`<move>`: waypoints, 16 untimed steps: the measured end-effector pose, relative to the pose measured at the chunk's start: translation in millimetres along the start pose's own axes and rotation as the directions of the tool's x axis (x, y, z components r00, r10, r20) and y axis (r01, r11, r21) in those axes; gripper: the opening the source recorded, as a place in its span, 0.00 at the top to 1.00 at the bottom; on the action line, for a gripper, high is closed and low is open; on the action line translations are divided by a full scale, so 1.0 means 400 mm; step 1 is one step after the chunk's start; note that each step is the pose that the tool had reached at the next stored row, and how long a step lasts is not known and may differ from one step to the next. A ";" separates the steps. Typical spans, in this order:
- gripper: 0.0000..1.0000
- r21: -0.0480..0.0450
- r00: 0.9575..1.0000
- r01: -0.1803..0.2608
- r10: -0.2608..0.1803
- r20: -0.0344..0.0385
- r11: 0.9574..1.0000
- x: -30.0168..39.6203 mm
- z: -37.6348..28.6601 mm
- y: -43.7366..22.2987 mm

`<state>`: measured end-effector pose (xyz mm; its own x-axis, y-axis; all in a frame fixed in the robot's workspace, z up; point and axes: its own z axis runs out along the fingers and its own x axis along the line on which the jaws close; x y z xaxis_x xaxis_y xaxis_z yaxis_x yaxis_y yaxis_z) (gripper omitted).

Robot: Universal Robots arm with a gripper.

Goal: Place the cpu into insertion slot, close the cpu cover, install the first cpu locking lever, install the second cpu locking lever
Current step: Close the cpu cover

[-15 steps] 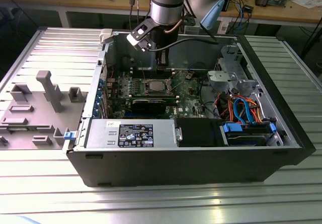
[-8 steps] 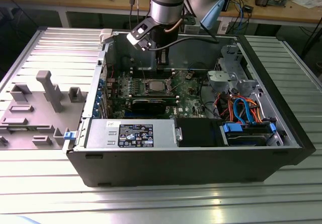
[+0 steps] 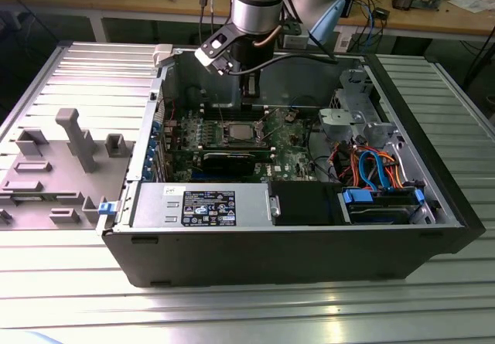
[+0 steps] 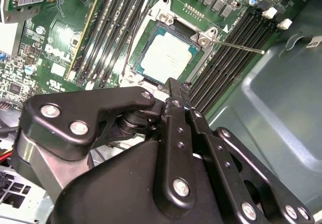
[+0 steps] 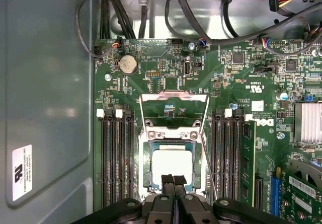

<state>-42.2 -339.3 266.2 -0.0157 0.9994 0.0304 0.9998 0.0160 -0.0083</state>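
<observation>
One tool point(image 5: 174, 181), fingers pressed together and empty, hovering near cpu point(image 5: 172, 164) seated in insertion slot point(image 5: 147, 177), silver cpu cover point(image 5: 173, 135) standing open beside it.

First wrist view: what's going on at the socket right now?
The arm reaches into the open case. The cpu lies in the slot. The end effector, fingers together and holding nothing, hangs over one edge of the cpu. One thin lever sticks out sideways over the memory slots, not latched.
</observation>
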 end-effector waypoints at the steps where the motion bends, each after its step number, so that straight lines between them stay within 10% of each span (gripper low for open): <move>1: 0.89 0.000 1.000 0.006 -0.006 0.000 1.000 0.000 0.000 0.000; 16: 0.89 0.001 1.000 0.017 -0.017 0.001 1.000 0.000 -0.001 0.007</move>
<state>-39.6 -339.2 266.6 -0.0331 0.9990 0.0300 0.9994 0.0334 -0.0085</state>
